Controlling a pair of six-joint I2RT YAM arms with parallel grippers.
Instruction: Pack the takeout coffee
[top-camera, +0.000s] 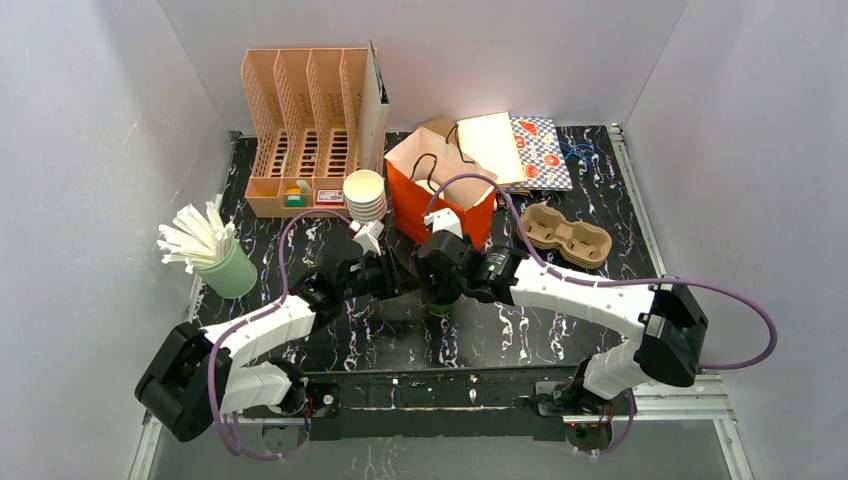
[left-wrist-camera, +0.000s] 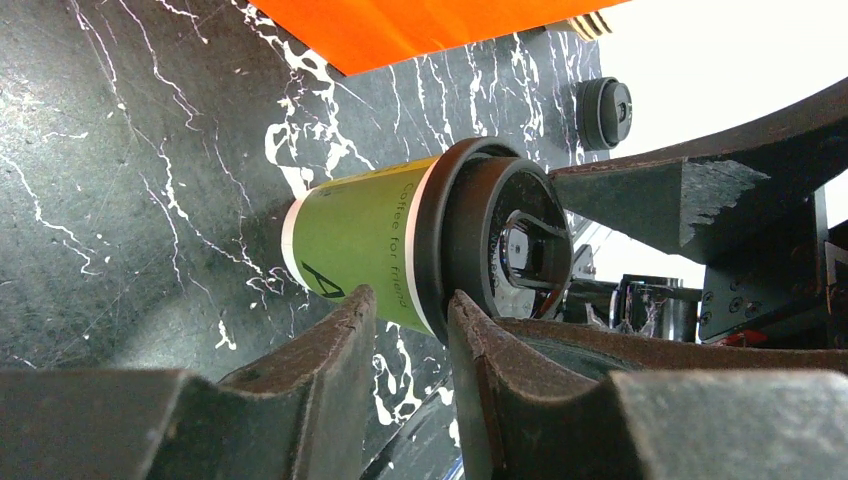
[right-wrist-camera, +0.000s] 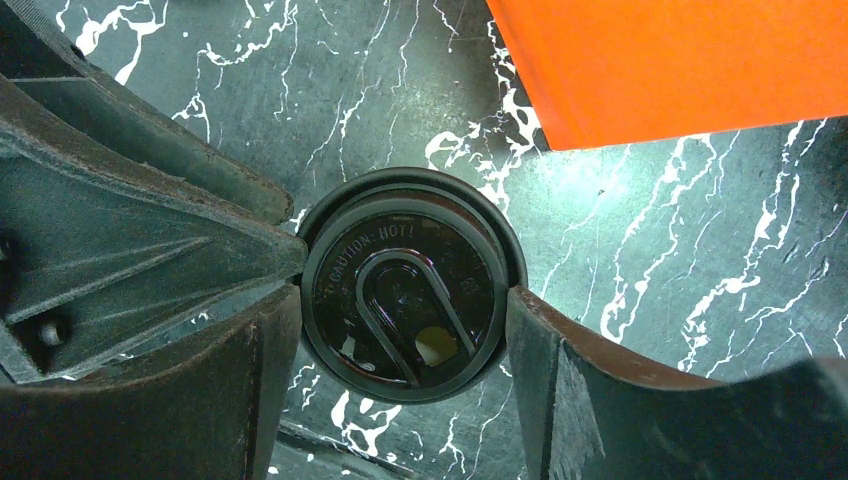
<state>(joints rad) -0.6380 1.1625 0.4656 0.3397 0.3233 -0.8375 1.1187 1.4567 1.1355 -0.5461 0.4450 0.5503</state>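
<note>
**Fig. 1. Two claws meet at the lidded cup in front of the orange bag**

Right claw: clenched from above on the green cup, one finger pressed to each side of the rim of its black lid.

Left claw: reaches in from the side, its fingers a narrow gap apart and level with the lid's rim. Whether they pinch the rim cannot be told. In the right wrist view, one of its fingers touches the rim.

The cup stands upright on the black marbled table, just in front of the orange bag, which is open at the top.

- Immediately left of the bag in the top view: a stack of white cups.
- Behind those cups: a peach slotted organizer.
- Far left of the bag: a pale green holder of white sticks.
- Right of the bag: a brown pulp cup carrier.
- Behind the bag's right corner: a patterned flat bag.
</note>
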